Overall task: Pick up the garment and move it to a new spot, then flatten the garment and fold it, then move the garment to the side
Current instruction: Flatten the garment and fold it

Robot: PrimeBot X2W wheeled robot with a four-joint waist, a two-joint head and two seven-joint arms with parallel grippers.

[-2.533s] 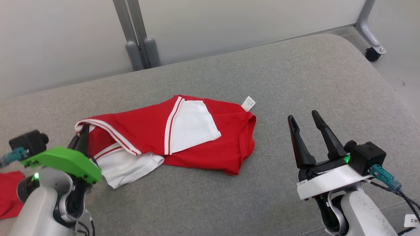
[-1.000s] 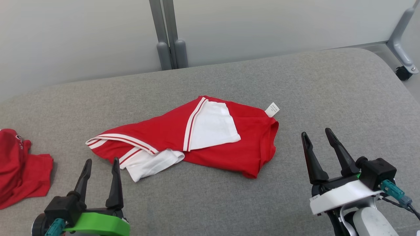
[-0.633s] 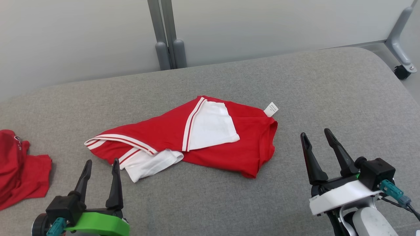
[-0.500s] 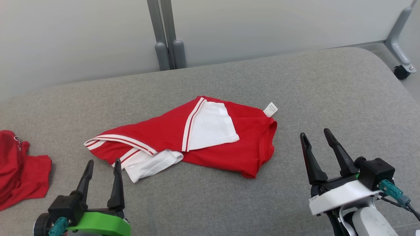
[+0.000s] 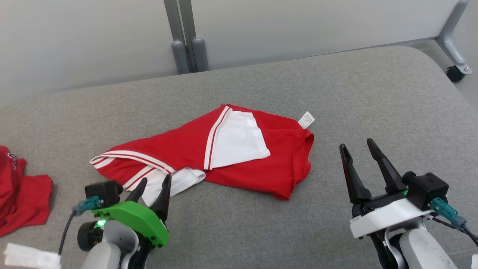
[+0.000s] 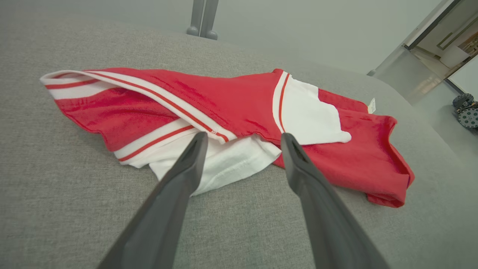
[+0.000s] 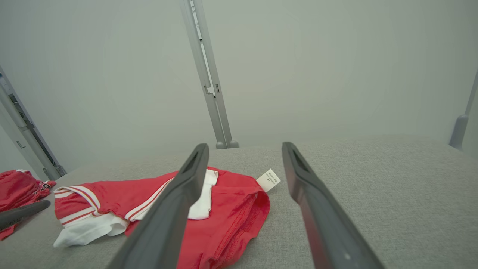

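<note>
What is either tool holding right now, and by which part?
Nothing is held. The left tool is open, pointing at the garment's white edge; the right tool is open, apart from it.

The garment [image 5: 179, 149] is red with red-and-white striped trim [image 5: 127, 156] and a white panel [image 5: 239, 140] on top. It lies rumpled and loosely doubled over near the middle of the grey fabric surface [image 5: 336, 93]. White cloth pokes out at its near left edge, and a small white label [image 5: 306, 120] juts from its far right corner.
</note>
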